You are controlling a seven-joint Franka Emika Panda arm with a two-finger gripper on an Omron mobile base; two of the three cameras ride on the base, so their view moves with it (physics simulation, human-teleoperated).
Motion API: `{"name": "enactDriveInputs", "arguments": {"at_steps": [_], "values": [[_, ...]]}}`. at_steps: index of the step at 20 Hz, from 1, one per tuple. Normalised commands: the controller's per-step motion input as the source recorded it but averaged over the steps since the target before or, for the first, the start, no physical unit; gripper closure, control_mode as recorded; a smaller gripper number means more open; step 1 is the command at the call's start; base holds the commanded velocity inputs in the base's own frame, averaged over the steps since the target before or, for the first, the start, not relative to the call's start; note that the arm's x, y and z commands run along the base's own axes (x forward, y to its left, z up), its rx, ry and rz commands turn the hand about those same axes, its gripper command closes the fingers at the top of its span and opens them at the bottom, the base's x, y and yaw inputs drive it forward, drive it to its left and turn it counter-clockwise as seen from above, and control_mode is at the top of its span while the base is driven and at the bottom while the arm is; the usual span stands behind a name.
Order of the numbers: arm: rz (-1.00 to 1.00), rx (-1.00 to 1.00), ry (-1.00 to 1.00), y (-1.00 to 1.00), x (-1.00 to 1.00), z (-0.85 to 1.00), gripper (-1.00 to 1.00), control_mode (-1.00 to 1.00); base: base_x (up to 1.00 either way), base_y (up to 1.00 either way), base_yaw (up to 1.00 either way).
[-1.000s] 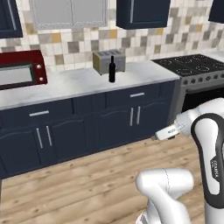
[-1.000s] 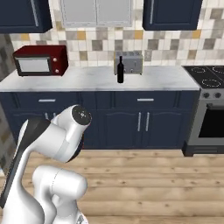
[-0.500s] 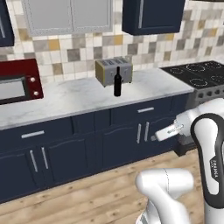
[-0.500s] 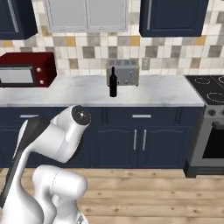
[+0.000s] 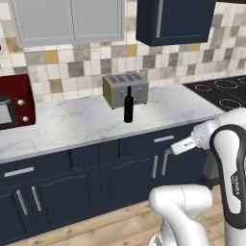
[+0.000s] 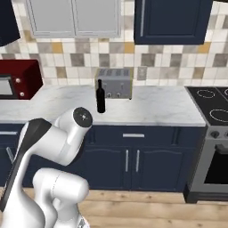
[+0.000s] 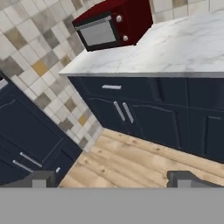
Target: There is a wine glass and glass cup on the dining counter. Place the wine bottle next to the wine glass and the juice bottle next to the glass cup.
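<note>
Microwave (image 5: 12, 108), red, sits at the left edge of the left base view on the white marble wall counter (image 5: 72, 127); grey upper cabinet doors hang above it. Center frame, the wine bottle (image 5: 128, 105) stands upright on that counter, just in front of a silver toaster (image 5: 126, 89), near it but contact cannot be told. Navy upper cabinet is at upper right, black stovetop (image 5: 223, 90) at the right edge. White arm rises from lower right, with navy base cabinets and wood floor behind it.

Right base view: microwave at left edge, arm bulk at lower left, wine bottle left of center on the counter and just left of the toaster in the frame, stove with oven front at far right.

Hand view is rolled: microwave at top center on the marble top, navy cabinet fronts across the middle, tiled wall at left, wood floor lower center. Gripper (image 7: 112, 179) has its two dark fingertips (image 7: 39, 178) far apart at the bottom corners, spread wide, nothing between them, only floor beyond.
</note>
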Motion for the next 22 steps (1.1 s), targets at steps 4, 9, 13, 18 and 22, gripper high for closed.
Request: {"name": "enactDriveInputs", "arguments": {"at_steps": [4, 9, 13, 18, 22], "values": [[0.0, 0.0, 0.0, 0.0, 0.0, 0.0, -1.0, 1.0, 0.76, -0.4, 0.09], [0.0, 0.0, 0.0, 0.0, 0.0, 0.0, -1.0, 1.0, 0.73, -0.39, 0.08], [0.0, 0.0, 0.0, 0.0, 0.0, 0.0, -1.0, 1.0, 0.39, -0.18, 0.09], [0.0, 0.0, 0.0, 0.0, 0.0, 0.0, -1.0, 1.0, 0.38, -0.03, 0.02], [0.0, 0.0, 0.0, 0.0, 0.0, 0.0, -1.0, 1.0, 0.48, 0.0, 0.0]]}}
